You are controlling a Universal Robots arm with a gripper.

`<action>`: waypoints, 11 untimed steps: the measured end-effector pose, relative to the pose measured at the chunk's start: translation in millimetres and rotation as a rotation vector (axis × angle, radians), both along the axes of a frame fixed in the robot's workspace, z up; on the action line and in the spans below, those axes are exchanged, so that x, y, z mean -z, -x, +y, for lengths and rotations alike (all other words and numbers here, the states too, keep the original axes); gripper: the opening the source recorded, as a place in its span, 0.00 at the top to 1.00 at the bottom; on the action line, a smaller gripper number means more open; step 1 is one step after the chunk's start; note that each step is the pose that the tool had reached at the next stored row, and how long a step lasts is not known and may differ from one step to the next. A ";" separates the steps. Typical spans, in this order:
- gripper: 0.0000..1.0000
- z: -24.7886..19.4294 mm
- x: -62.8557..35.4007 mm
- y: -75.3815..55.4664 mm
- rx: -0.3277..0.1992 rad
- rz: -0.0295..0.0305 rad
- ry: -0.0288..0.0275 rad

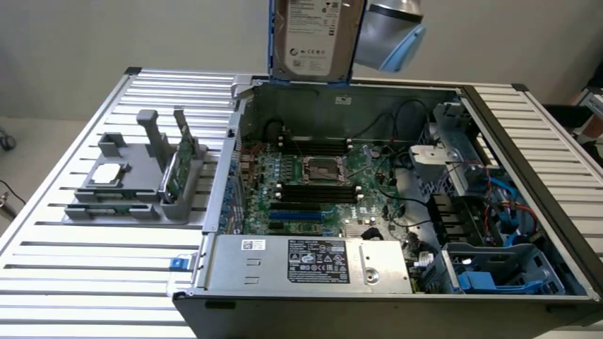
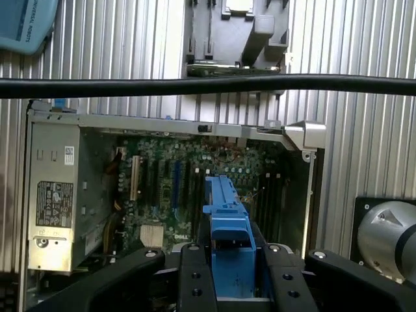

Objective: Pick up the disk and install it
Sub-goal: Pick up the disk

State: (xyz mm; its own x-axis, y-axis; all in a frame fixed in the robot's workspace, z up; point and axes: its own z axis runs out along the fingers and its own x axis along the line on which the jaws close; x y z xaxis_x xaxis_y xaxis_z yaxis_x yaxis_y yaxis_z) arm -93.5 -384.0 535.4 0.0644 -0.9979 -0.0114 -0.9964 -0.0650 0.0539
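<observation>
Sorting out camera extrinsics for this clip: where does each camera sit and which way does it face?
Exterior view: off the arm, raised, looking down slantwise at the open case on the slatted table; the arm shows at the top, with the disk upright above the case.
Wrist view: on the wrist, looking along the fingers down into the case at the motherboard; fingers clamp the disk's blue carrier.
Shared: disk, case, power supply, grey fixture.

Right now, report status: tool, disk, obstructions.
Tool shut on the disk by its blue carrier. Disk upright above the open computer case, not installed. Black cables strung inside, exterior view's right.
</observation>
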 end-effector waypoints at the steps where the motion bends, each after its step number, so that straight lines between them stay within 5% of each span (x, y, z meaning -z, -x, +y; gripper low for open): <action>1: 0.67 -1.7 -0.1 -4.1 0.000 0.0008 0.0003; 11: 0.67 -20.0 -0.1 -40.1 0.000 0.0085 0.0002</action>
State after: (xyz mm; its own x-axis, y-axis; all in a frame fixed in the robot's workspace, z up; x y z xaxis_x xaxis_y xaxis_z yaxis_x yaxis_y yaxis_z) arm -53.3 -404.0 535.5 0.0643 -0.9979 -0.0117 -0.9959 -0.0649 0.0625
